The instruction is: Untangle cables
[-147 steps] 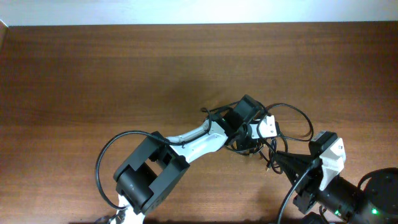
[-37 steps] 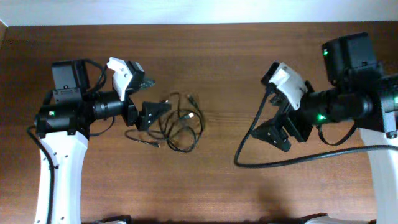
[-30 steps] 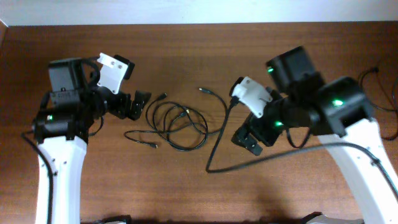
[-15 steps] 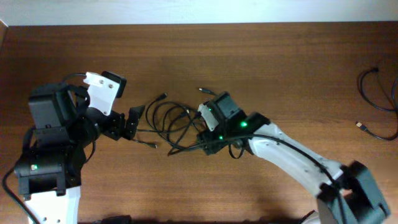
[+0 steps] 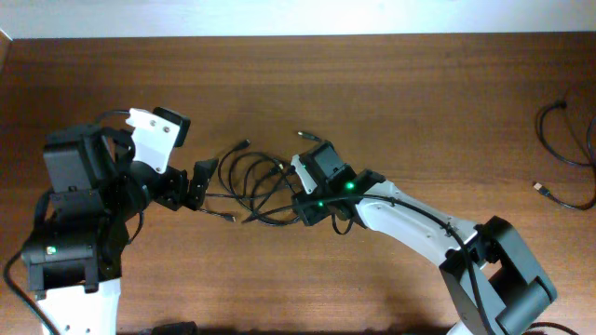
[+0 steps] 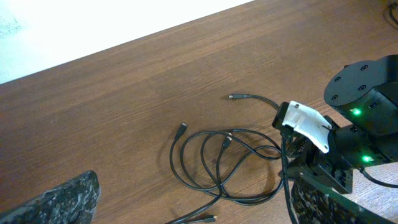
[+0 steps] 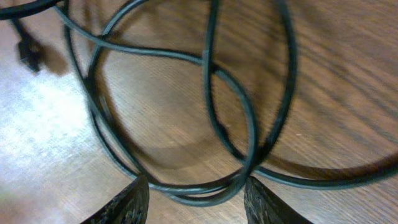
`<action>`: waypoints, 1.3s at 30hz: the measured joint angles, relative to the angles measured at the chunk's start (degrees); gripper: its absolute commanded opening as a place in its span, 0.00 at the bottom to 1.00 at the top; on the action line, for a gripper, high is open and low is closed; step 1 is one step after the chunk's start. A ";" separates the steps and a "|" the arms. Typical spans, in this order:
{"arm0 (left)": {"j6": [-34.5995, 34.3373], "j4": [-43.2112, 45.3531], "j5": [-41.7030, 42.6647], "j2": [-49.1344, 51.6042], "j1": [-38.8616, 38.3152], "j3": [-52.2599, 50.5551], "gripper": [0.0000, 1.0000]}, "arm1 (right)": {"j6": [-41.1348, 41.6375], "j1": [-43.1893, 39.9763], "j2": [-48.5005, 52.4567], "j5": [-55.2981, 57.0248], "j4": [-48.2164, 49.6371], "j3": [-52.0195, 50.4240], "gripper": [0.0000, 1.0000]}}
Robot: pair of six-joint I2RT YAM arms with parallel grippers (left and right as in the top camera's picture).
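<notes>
Nudged slightly further in than half a second ago, the right fingers hang spread astride a crossing in the cables, loose overlapping loops on the table between both arms, probably to pinch one strand free. The left fingers wait wide apart and empty beside the loops, likely to anchor them. Whether the right fingers touch a strand is lost to blur and cropping.

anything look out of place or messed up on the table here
Nothing is damaged or spilled. The cables at the centre of the table lie in overlapping, crossed loops. One separate cable sits alone at the far right edge, well apart from them.
</notes>
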 measured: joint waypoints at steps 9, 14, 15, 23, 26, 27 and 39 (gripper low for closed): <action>-0.02 0.00 0.00 0.00 0.00 0.00 0.99 | 3.67 0.00 3.74 4.35 1.40 -0.04 0.04; -0.02 -0.02 0.00 0.00 0.00 0.00 0.99 | 9.01 0.00 3.74 4.35 -0.63 -0.04 0.04; -0.02 -0.02 0.00 0.00 0.00 0.00 0.99 | 9.18 0.00 3.74 4.11 -1.31 -0.04 0.04; -0.02 -0.76 0.66 0.00 0.00 0.00 0.99 | 0.87 0.15 -10.91 5.60 -34.75 33.05 0.04; -0.07 -3.80 1.97 0.00 -1.27 0.00 0.99 | -0.31 0.15 -12.79 6.14 -41.92 42.64 0.04; -0.20 -4.76 2.05 0.00 -2.40 0.00 0.99 | -0.44 0.17 -12.79 6.05 -43.23 44.74 0.04; 8.41 -10.73 7.85 5.44 -13.73 0.00 0.96 | -5.03 0.17 -12.96 -0.35 -51.69 78.31 0.04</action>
